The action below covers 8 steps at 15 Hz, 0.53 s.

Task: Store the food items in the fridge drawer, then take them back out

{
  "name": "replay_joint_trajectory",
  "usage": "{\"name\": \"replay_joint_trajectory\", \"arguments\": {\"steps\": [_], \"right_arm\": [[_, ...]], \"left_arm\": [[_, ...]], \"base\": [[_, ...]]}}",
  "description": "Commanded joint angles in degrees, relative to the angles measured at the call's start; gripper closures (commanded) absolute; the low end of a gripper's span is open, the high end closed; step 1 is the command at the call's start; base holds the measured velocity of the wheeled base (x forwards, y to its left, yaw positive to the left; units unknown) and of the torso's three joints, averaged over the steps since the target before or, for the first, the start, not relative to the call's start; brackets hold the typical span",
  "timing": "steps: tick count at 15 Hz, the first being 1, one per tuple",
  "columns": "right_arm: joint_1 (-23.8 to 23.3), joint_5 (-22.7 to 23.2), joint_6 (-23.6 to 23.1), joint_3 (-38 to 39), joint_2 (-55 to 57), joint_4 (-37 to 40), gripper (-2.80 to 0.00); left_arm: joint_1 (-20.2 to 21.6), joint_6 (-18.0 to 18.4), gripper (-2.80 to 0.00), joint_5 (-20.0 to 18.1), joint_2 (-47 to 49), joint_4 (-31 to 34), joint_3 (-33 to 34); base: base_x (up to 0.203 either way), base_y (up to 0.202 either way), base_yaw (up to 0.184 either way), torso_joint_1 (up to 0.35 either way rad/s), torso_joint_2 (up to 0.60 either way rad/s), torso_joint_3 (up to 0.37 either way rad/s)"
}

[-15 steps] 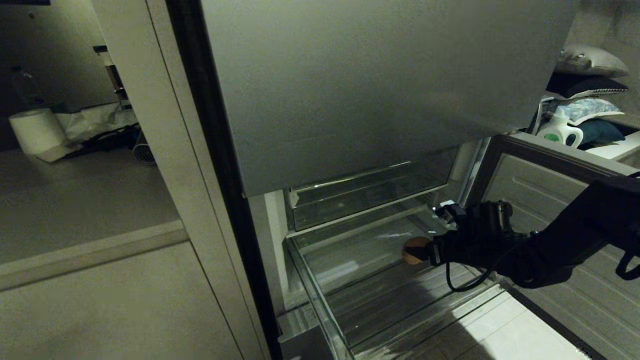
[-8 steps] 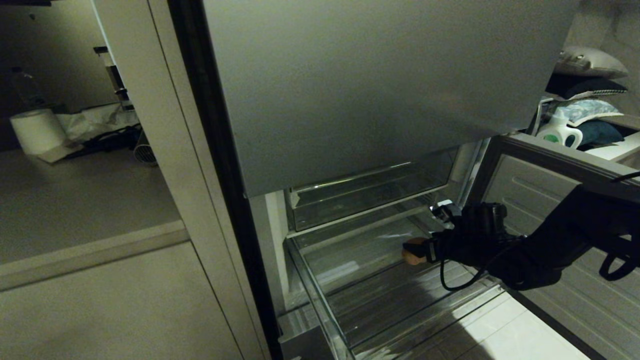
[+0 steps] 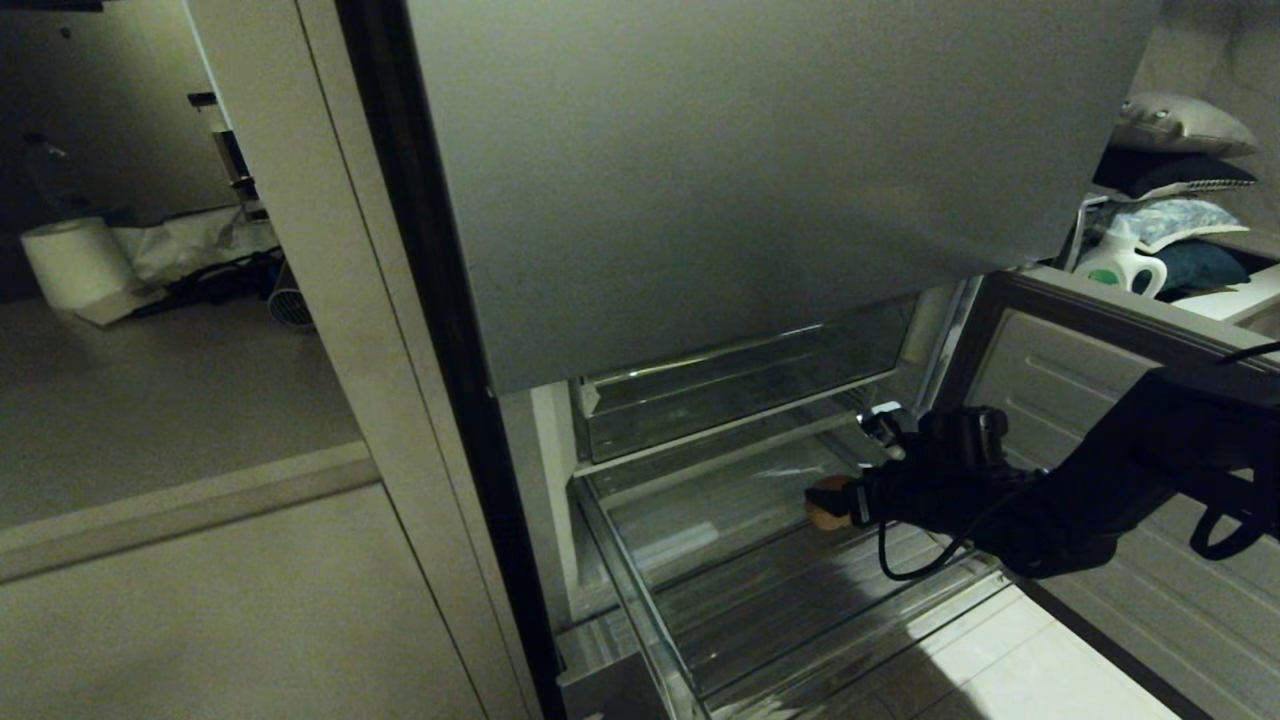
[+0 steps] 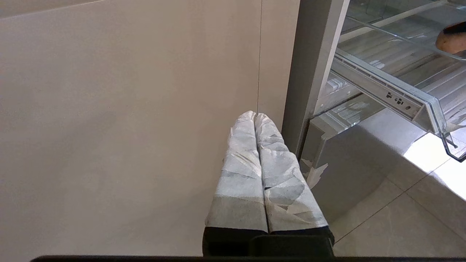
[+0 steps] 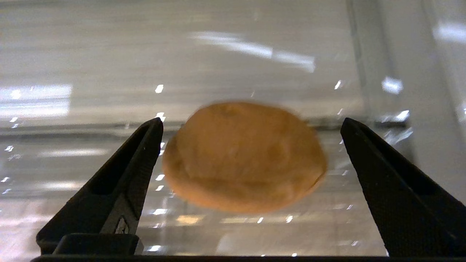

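Left gripper (image 4: 256,116), white-wrapped fingers pressed together, hangs beside the beige cabinet panel (image 4: 127,109); the clear ridged plastic fridge drawer (image 3: 640,580) stands pulled out, the orange-brown rounded food lump (image 5: 244,156) inside, between the right gripper's (image 5: 251,127) spread black fingers.

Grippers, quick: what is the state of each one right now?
Left gripper: shut, empty, parked beside the fridge.
Right gripper: open inside the fridge drawer, fingers apart on either side of the orange-brown lump, not gripping it.
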Motion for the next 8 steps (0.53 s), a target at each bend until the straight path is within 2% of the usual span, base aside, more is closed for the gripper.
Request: {"name": "replay_joint_trajectory", "arguments": {"steps": [1, 5, 8], "right_arm": [[-0.1, 0.1, 0.1, -2.1, -3.0, 5.7, -2.8], [-0.1, 0.1, 0.5, -7.4, -4.7, 17.6, -2.8], [-0.1, 0.2, 0.6, -9.8, -3.5, 19.4, -2.8]], "left_arm": [[0.0, 0.0, 0.0, 0.0, 0.1, 0.0, 0.0], [0.0, 0.0, 0.0, 0.0, 0.1, 0.0, 0.0], [0.0, 0.0, 0.0, 0.0, 0.1, 0.0, 0.0]], "base": [[0.0, 0.0, 0.0, 0.0, 0.0, 0.0], [0.0, 0.0, 0.0, 0.0, 0.0, 0.0], [0.0, 0.0, 0.0, 0.0, 0.0, 0.0]]}}
